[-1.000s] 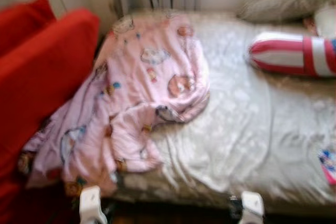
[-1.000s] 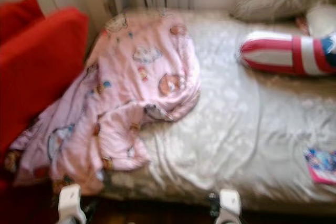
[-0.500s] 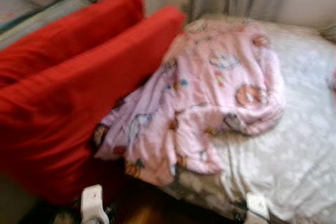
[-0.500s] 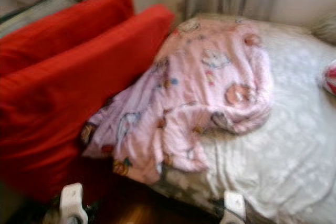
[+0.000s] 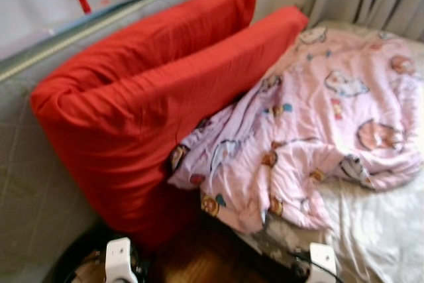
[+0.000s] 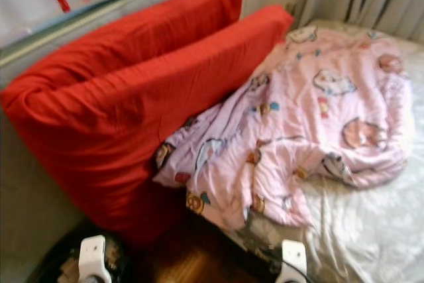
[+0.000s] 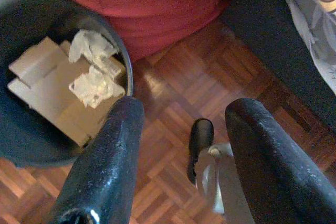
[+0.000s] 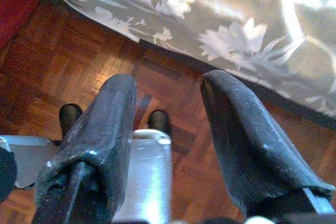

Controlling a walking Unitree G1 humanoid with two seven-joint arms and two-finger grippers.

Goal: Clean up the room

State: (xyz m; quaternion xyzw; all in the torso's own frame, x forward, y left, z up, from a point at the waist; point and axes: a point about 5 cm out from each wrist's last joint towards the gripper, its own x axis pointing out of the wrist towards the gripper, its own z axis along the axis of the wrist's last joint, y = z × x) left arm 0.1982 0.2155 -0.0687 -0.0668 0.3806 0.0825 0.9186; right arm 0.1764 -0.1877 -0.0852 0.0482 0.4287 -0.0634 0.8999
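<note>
Both arms are held out in front of me, above bed height. The left gripper has its fingers spread wide with nothing between them; the right gripper is likewise parted and empty, pointing down at the parquet floor.

The item I judge to be next is the pink blanket, crumpled on the bed with one end spilling over the bed edge toward the red cushions. It lies ahead of and below both grippers. Its long axis runs diagonally, from the hanging corner near my left forward and to my right across the mattress. The hanging corner sits between the two arms, somewhat nearer the left; the bulk of the fabric lies forward of the right.

A dark bin holding cardboard and crumpled paper stands just beside the left gripper, touching the foot of the cushions.

Judgement: either arm must reach forward and down first. Risk: a one-handed pull may drag the bed's sheet along.
</note>
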